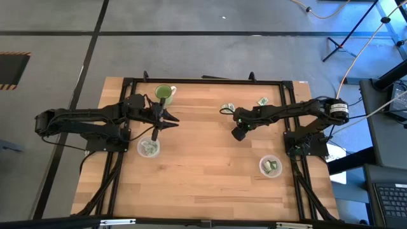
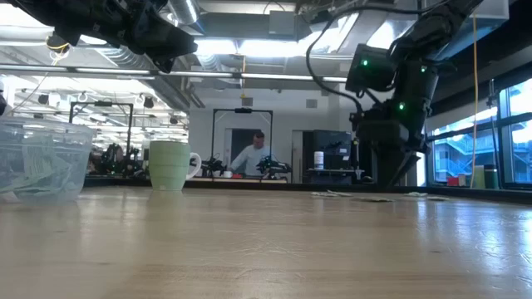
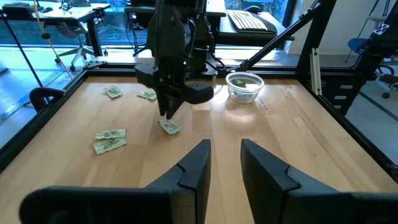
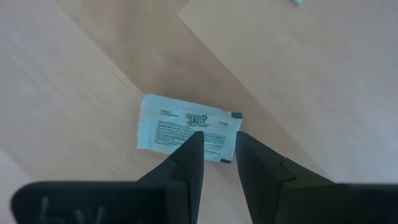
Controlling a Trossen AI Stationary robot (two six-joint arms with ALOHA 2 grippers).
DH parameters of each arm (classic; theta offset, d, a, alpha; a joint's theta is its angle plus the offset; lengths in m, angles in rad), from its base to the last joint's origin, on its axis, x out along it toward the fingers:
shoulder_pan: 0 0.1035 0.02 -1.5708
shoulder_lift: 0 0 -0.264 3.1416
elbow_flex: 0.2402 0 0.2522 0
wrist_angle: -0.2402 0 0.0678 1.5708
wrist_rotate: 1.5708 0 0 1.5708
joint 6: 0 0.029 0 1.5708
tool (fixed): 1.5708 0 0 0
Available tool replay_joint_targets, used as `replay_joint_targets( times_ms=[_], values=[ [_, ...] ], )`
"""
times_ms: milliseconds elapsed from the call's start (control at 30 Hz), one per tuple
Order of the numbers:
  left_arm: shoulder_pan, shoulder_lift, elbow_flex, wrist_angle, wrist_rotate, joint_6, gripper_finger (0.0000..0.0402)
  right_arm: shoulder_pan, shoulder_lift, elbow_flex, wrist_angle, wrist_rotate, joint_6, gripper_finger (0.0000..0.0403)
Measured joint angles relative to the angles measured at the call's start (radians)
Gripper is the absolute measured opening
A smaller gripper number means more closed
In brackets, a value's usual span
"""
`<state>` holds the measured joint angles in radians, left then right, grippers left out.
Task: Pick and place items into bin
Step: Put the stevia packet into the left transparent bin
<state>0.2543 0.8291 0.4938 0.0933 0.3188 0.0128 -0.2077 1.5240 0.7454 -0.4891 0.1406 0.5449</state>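
Note:
Small green-and-white packets lie flat on the wooden table. One packet (image 4: 186,127) (image 3: 169,126) lies with its white printed side up, directly under my right gripper (image 4: 219,140) (image 3: 168,115) (image 1: 223,112). That gripper points down just above the packet, its fingers narrowly open, and I see no touch. More packets (image 3: 111,134) (image 3: 147,94) (image 1: 262,101) lie toward the far right. My left gripper (image 3: 225,149) (image 1: 173,119) hangs open in the air by the left bin (image 1: 149,147), which holds several packets.
A light-green mug (image 1: 165,94) (image 2: 170,164) stands at the far edge, left of centre. A second clear bin (image 1: 270,166) (image 3: 244,86) with packets sits at the near right. A black frame (image 1: 203,80) borders the table. The middle of the tabletop is bare wood.

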Motion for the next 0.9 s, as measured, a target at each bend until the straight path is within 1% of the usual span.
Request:
replay_joint_targets(
  times_ms=[233, 367, 633, 700, 833, 900],
  values=[
    [0.000, 0.000, 0.000, 0.000, 0.000, 0.000, 0.0082, 0.001, 0.094, 0.006, 0.019, 0.006, 0.004, 0.0096],
    [0.000, 0.000, 0.000, 0.000, 0.000, 0.000, 0.0082, 0.001, 0.113, 0.007, 0.015, 0.010, 0.021, 0.0080],
    [0.000, 0.000, 0.000, 0.000, -0.002, 0.018, 0.0082, 0.000, 0.080, 0.001, 0.019, 0.012, 0.020, 0.0010],
    [0.000, 0.000, 0.000, 0.000, -0.003, 0.046, 0.0082, 0.000, 0.067, 0.000, 0.022, 0.014, 0.002, 0.0006],
    [0.000, 0.003, 0.000, 0.001, -0.020, 0.108, 0.0082, 0.000, 0.035, -0.004, 0.033, 0.008, 0.005, 0.0014],
    [-0.003, 0.010, 0.000, -0.002, -0.022, 0.185, 0.0082, 0.000, 0.020, 0.004, 0.046, 0.008, 0.002, 0.0013]
  ],
)
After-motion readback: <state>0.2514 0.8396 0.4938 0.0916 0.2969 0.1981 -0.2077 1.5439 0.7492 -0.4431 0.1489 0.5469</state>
